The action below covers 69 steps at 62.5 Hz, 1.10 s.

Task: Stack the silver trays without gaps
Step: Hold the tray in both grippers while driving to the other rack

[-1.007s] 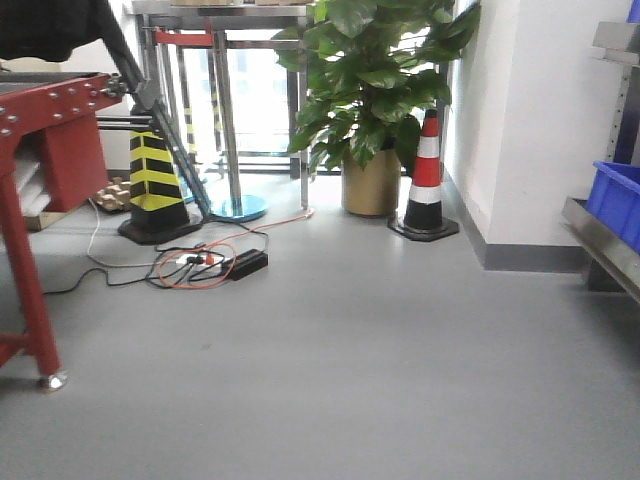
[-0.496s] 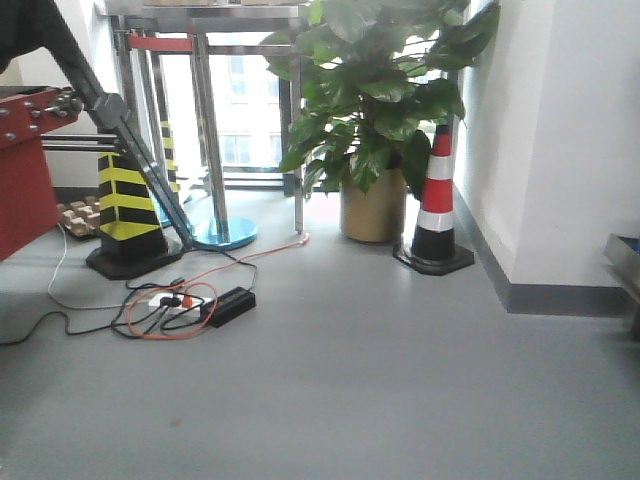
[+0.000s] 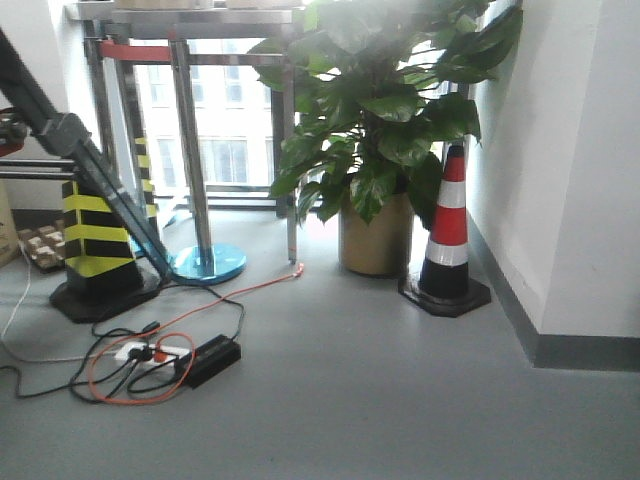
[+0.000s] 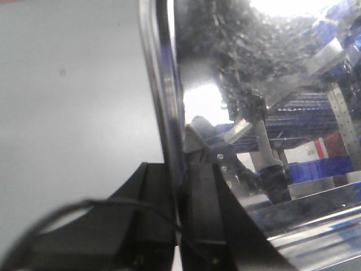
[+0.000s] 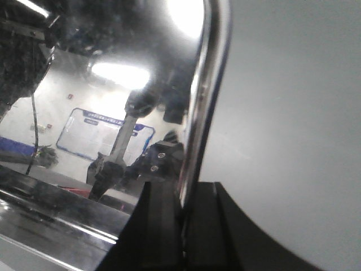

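In the left wrist view my left gripper (image 4: 179, 195) is shut on the thin rim of a silver tray (image 4: 254, 68). The tray's mirror-like surface fills the right half of that view, with grey floor to its left. In the right wrist view my right gripper (image 5: 183, 212) is shut on the rounded rim of a silver tray (image 5: 113, 84), whose shiny surface fills the left half. I cannot tell whether both views show one tray. The front view shows no tray and no gripper.
Ahead on the grey floor stand a large potted plant (image 3: 375, 150), an orange-and-white cone (image 3: 447, 235) by the white wall (image 3: 570, 150), a yellow-and-black cone (image 3: 95, 240) and metal posts with a blue base (image 3: 207, 264). Cables and a power strip (image 3: 160, 360) lie at the front left.
The front view has closed in on the plant and cones. The red frame has slid out at the left; the blue bin and steel shelf have gone out at the right.
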Available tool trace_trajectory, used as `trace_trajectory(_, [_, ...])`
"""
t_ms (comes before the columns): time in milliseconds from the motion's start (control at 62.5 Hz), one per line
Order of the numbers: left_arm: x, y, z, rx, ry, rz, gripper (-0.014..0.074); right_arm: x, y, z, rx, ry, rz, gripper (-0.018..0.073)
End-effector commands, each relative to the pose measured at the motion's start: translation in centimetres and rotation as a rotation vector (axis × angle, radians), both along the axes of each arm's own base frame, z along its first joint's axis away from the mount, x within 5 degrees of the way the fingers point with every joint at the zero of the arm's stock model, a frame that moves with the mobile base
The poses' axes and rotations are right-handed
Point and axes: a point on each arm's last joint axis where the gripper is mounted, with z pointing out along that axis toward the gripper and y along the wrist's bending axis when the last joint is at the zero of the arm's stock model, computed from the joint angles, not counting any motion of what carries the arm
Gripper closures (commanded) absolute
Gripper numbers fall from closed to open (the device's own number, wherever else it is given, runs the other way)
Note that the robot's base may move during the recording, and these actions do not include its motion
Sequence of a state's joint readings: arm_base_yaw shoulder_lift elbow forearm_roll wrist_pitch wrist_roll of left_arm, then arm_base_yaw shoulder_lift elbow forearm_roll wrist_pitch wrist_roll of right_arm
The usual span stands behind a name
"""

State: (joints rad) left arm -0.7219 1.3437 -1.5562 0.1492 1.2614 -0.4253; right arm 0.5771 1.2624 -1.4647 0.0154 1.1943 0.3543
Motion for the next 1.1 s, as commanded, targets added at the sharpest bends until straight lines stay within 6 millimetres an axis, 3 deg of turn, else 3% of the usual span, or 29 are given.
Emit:
trace_trajectory(0, [-0.74,0.21,1.59,-0.055,-0.065,-0.025,0.0645,-0.31,-0.17,2.00,0.072,-0.117,0.009,0.0503])
trace_trajectory(1087, [-0.74,0.19,1.60,-0.058,-0.065,-0.026,0.0645,-0.31,-0.17,2.00,0.072,-0.117,0.009,0.0503])
